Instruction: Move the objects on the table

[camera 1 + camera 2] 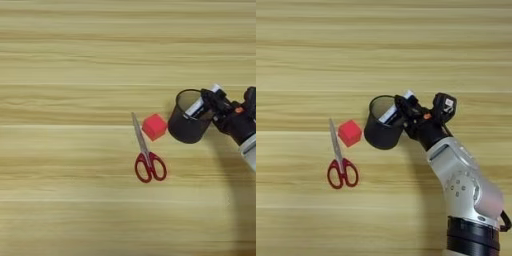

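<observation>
Pale striped wood of the table (75,60) fills your view, and on it the black wire-mesh pen cup (383,131) stands tilted just right of the small red cube (349,133), apart from it. Your tool (404,113) sits at the cup's right rim, its black fingers (212,100) closed on the thin white ruler-like strip (393,111), which leans inside the cup with its top end poking over the rim. Red-handled scissors (146,157) lie just left of the cube, blades pointing away from you.
</observation>
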`<act>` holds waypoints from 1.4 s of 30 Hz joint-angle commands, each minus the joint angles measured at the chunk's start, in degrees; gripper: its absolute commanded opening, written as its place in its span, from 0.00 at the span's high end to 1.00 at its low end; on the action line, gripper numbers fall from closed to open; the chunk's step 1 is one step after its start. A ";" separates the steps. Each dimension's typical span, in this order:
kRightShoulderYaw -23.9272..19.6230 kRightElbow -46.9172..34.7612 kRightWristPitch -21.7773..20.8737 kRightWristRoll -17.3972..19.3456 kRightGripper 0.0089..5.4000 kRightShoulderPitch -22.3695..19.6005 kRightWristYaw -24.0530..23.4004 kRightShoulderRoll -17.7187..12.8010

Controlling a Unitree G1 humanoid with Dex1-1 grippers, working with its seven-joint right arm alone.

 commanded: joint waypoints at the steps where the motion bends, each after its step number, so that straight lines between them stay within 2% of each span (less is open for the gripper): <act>1: -0.40 -3.65 -2.21 -0.18 0.76 -2.67 0.47 -1.01; 25: -0.97 -8.88 -0.70 1.60 0.76 -1.52 -0.35 -0.93; 31: -0.77 -12.64 0.34 2.72 0.76 0.58 -1.09 -0.58; 42: -1.04 -21.53 3.01 5.39 0.76 6.99 -2.56 -0.15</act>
